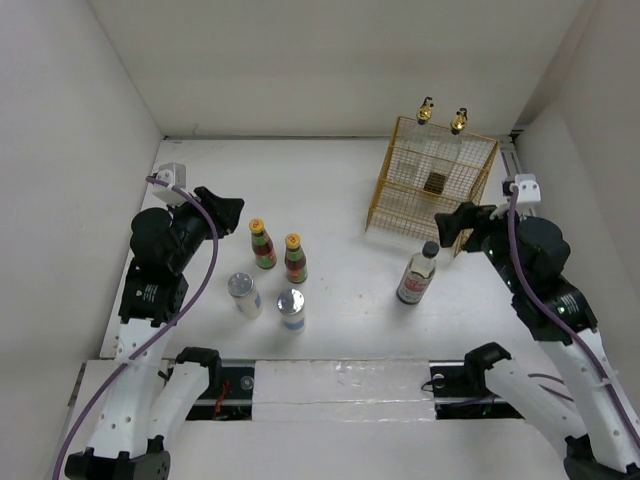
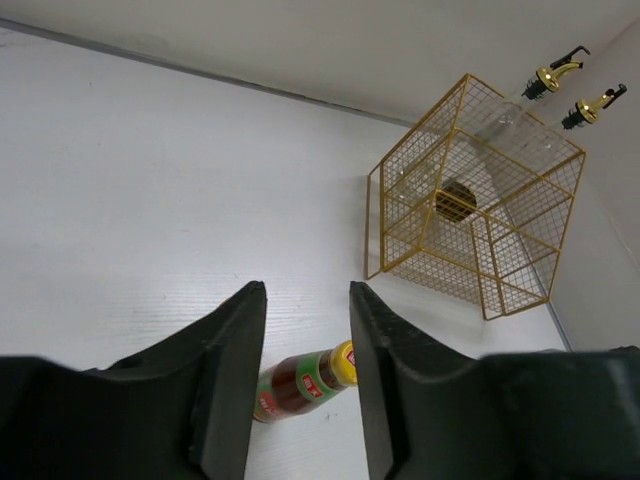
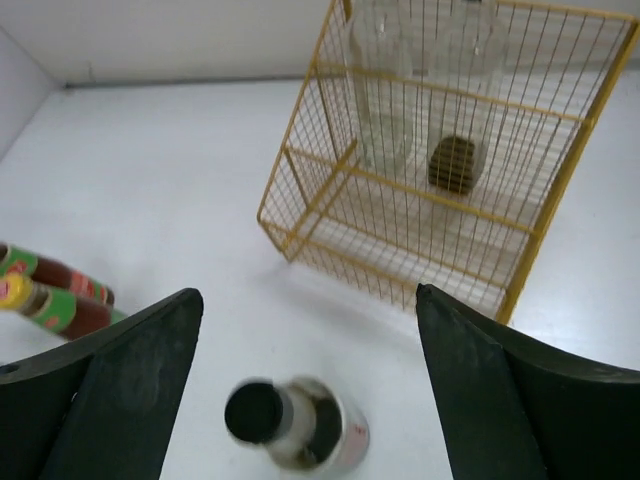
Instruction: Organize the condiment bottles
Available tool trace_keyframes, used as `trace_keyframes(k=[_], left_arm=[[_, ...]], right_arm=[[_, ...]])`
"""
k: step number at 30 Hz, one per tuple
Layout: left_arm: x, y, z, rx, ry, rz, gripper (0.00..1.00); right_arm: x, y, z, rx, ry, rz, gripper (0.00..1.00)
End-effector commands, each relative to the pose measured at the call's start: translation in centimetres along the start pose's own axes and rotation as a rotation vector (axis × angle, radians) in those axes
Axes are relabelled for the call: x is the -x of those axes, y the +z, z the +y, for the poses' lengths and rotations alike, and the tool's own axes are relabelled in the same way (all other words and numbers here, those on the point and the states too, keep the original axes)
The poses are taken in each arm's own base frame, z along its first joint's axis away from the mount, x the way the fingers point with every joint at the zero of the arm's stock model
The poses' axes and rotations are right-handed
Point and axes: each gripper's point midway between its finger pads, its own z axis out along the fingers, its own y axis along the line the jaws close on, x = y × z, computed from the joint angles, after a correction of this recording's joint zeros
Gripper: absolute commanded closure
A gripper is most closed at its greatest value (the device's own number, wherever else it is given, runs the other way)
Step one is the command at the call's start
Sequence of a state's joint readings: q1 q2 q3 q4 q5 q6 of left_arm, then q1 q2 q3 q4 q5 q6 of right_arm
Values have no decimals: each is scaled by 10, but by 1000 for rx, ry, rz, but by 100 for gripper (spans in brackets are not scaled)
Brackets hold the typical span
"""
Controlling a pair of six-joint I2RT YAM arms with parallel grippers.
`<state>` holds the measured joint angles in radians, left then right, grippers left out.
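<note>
Two red-sauce bottles (image 1: pixel 263 245) (image 1: pixel 295 258) with orange caps stand left of centre. In front of them are two silver-lidded jars (image 1: pixel 243 293) (image 1: pixel 291 308). My left gripper (image 1: pixel 225 210) hovers just left of the red bottles, partly open, with a gap between its jaws and nothing in it. One red bottle (image 2: pixel 300 382) shows below that gap. The black-capped bottle (image 1: pixel 417 275) stands upright on the table. My right gripper (image 3: pixel 308 295) is open wide above that bottle (image 3: pixel 295 420) without touching it. Two gold-spouted cruets (image 1: pixel 425 110) (image 1: pixel 459 122) stand in the basket.
The yellow wire basket (image 1: pixel 385 190) sits at the back right, close to my right gripper (image 1: pixel 455 222). White walls close in the table on the left, back and right. Both arm bases are at the near edge.
</note>
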<state>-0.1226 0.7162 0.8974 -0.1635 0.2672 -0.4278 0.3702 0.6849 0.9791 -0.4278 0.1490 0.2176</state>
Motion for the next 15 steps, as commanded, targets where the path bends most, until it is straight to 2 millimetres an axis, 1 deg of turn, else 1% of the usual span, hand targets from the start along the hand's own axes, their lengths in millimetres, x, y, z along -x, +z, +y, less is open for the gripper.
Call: trace_keyframes(k=[1,2,3,4,5,6,7,8,9,10,11,15], left_arm=[[11,-2,-8,-32,11,-31,64],[11,-2,-8,-32,11,-31,59],[11,-2,-8,-32,11,-31,58],[12,-2,-7,-24,11,-35,56],[12,-2,-7,-24,11,-35,55],[12,-2,-7,-24,11,-35,53],[12,-2,-7,-24,11,-35,53],[12,-2,-7,-24,11,-35,52],[12,-2,-7,-24,11,-35,52],[12,-2,-7,-24,11,-35,52],[12,-2,-7,-24,11,-35,51],[14,-2,-8,-29,13,-45,51]], right_arm=[[-37,-29,1,28,-23,149,7],[-43,-31,1,37,-25,166,6],[-48,-30,2,43,-25,178,6],[-52,-32,7,70,-27,196,6],[-61,-31,8,82,-28,218,6],[-72,-25,11,97,-30,258,7],[-78,-26,21,157,-39,284,9],[-81,-25,25,178,-40,289,9],[-86,-21,25,176,-41,298,10],[-89,-20,31,202,-43,298,11],[-87,-17,36,219,-31,279,11],[-94,-6,37,202,-52,295,12]])
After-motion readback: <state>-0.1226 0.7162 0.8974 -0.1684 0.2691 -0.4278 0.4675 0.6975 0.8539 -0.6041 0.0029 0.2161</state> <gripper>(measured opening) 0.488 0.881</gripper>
